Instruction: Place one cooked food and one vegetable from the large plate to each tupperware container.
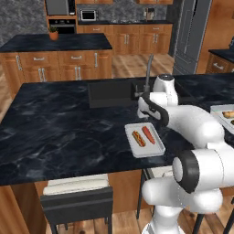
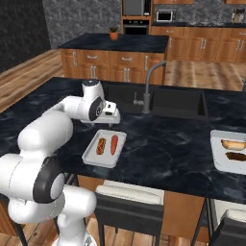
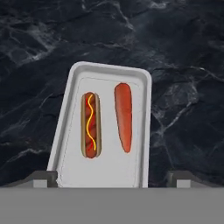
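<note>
Left base view: near tray (image 1: 144,140) flat on the black marble counter (image 1: 59,132), close to the front edge, ahead of the sink (image 1: 111,93) and tap (image 1: 148,73). Inside it, a hot dog (image 1: 138,138) on the left and a carrot (image 1: 148,134) on the right, lying side by side, not touching. White arm bent over the counter just behind the tray, the gripper visible from this side. At the right edge, part of a second tray (image 1: 224,114) with food on it, too cropped to name for sure.

Right base view: same near tray (image 2: 104,148) at the front of the counter (image 2: 158,144), with hot dog (image 2: 101,146) and carrot (image 2: 114,144) lengthwise in it. Gripper (image 2: 110,122) hanging high above the near end of the tray, pointing down, holding nothing. Second tray (image 2: 228,151) well apart at the right edge, carrying a hot dog (image 2: 233,143) and a dark brown piece (image 2: 236,156), possibly a steak. Sink (image 2: 163,102) and tap (image 2: 147,89) behind.

Hand view: looking straight down on the near tray (image 3: 65,127). Hot dog (image 3: 90,125) with a yellow mustard squiggle to the left, carrot (image 3: 124,116) to the right, a bare strip between them. 2 fingertips (image 3: 42,178) standing wide apart at the bottom, 1 at each side of the tray's near end, jaws fully spread and empty.
</note>
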